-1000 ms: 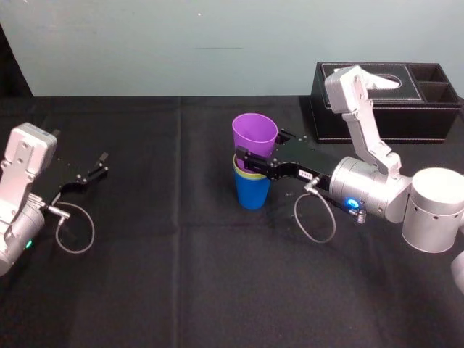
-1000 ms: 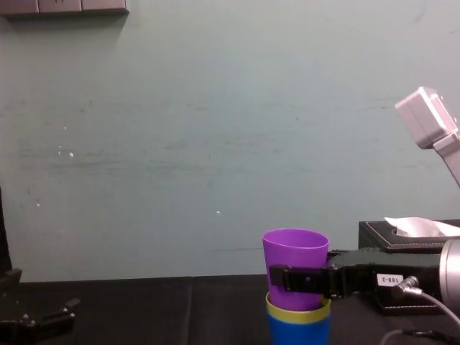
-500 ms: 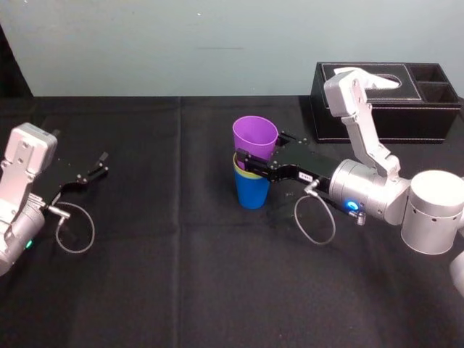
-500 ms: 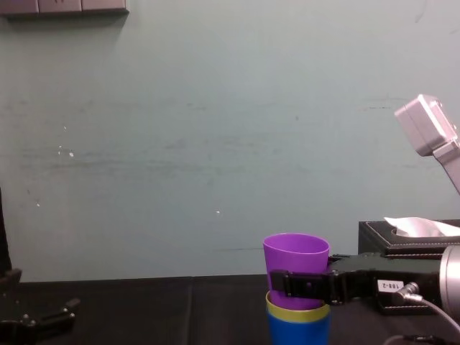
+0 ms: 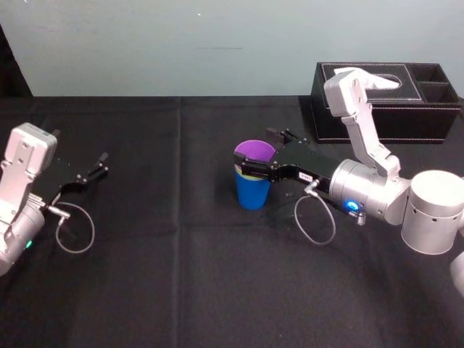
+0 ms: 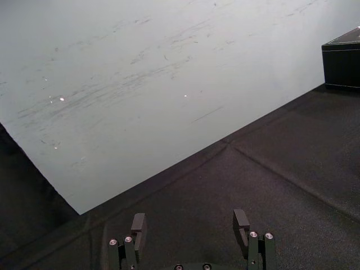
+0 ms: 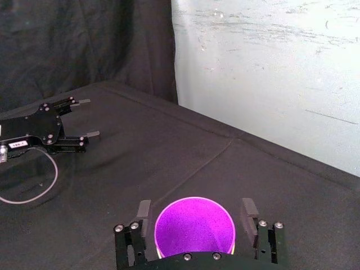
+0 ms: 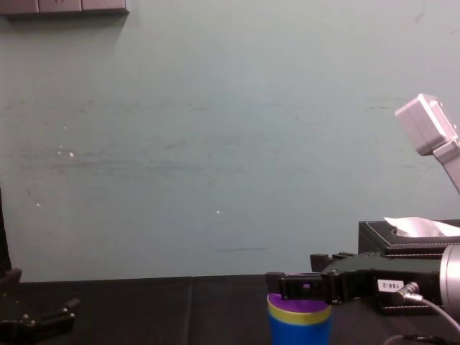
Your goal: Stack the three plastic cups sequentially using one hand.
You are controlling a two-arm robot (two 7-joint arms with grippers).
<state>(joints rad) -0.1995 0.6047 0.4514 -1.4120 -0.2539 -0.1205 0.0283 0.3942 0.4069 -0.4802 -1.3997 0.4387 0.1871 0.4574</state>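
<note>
Table (image 5: pixel 181 275): black cloth, your work surface.
Box (image 5: pixel 428 109): black, at the far right; your landmark.
Right gripper (image 5: pixel 255 152): just left of the box, jaws spread either side of the purple rim, gripping nothing.
Left gripper (image 5: pixel 105 162): parked well left of the box, jaws apart, empty.
Blue cup (image 5: pixel 251 194): upright, left of the box.
Yellow-green cup (image 8: pixel 298 307): nested in blue, rim band showing.
Purple cup (image 7: pixel 194 225): nested innermost.

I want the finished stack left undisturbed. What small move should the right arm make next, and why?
Probably draw the right end effector straight back: the purple cup sits nested in the yellow-green cup and blue cup, with the fingers open either side. The left end effector lies parked.
</note>
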